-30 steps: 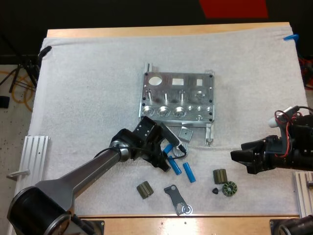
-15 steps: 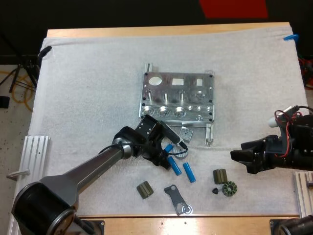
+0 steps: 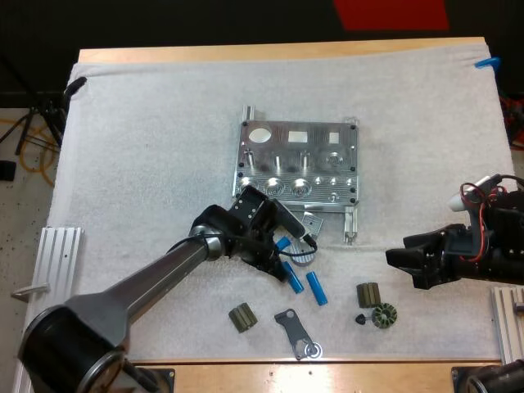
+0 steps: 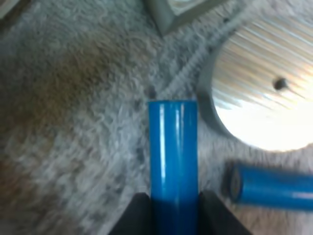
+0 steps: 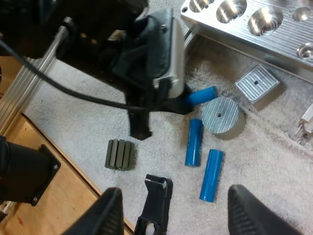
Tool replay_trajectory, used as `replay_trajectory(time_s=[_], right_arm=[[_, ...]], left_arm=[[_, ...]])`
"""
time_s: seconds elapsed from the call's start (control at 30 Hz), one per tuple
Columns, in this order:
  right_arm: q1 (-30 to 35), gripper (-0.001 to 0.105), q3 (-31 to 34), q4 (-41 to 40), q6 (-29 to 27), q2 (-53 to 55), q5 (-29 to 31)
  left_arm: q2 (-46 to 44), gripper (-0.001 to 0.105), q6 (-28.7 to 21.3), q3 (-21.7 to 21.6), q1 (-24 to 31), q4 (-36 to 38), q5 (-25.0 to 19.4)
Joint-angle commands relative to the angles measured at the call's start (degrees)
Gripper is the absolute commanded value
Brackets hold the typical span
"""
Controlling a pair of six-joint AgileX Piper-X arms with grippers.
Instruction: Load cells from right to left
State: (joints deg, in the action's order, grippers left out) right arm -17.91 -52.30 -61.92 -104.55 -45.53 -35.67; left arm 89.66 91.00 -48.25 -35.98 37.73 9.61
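Observation:
The metal fixture [image 3: 299, 164] lies mid-mat with a row of round sockets along its near side. My left gripper [image 3: 278, 249] is just below it, shut on a blue cylinder [image 3: 283, 243]. In the left wrist view the two fingers [image 4: 137, 215] press that cylinder [image 4: 173, 147] from both sides, beside a round metal disc [image 4: 259, 98]. Two more blue cylinders [image 3: 293, 278] [image 3: 316, 288] lie on the mat nearby. My right gripper [image 3: 395, 259] hovers at the right, open, fingers apart [image 5: 177, 193] over bare mat.
A square metal block [image 3: 311, 222] rests by the fixture's near edge. Dark ribbed parts [image 3: 241, 317] [image 3: 368, 294], a gear [image 3: 383, 315] and a black bracket [image 3: 295, 332] lie along the mat's near side. Aluminium rails [image 3: 57, 254] flank the mat.
My left gripper has closed on the blue cylinder. The right arm has stayed put.

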Motion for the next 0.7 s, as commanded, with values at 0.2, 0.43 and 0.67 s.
replay_trajectory(time_s=[0.2,0.43,0.67], right_arm=[[-0.07,0.048,-0.67,0.5,-1.1,0.12,-0.17],[-0.07,0.048,-0.67,0.5,-0.84,0.12,-1.79],[-0.33,0.048,-0.67,3.75,4.93,0.12,-8.26]], left_arm=[[-9.57,0.0,-10.45,-0.37,-0.26,5.9,-3.01],[-20.44,0.0,-14.87,-0.37,-0.26,10.07,-0.55],[-29.93,0.0,-16.93,-0.37,-0.26,11.78,12.27]])
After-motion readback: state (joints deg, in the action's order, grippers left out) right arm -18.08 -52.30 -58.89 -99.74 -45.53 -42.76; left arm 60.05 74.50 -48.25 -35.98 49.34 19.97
